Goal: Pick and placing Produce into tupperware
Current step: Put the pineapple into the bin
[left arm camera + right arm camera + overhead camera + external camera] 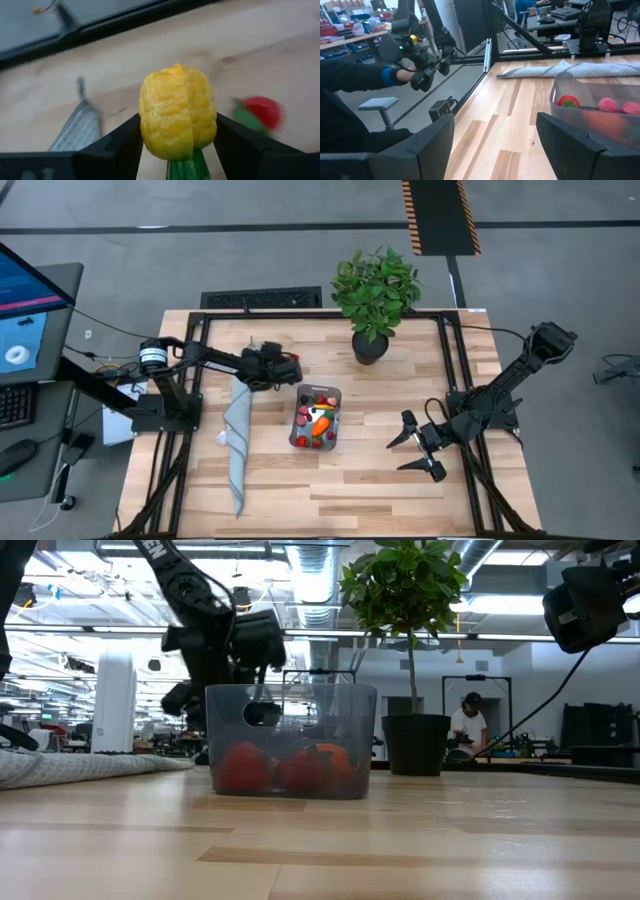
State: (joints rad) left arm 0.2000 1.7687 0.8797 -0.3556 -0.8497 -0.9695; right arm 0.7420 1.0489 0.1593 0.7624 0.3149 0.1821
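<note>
We see the tupperware mid-surface with produce in it, a folded cloth to its left and a potted plant behind. The left claw is just behind-left of it; the right claw lies well to its right.

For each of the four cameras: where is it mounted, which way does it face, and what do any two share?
High: overhead, straight down; both arms, tupperware.
Low: table height, level across; tupperware, the left arm behind it.
Left wrist: on the left arm; left gripper shut on yellow produce.
Right wrist: on the right arm; open right gripper facing the tupperware.
Shared: high, low and right wrist show the tupperware.
</note>
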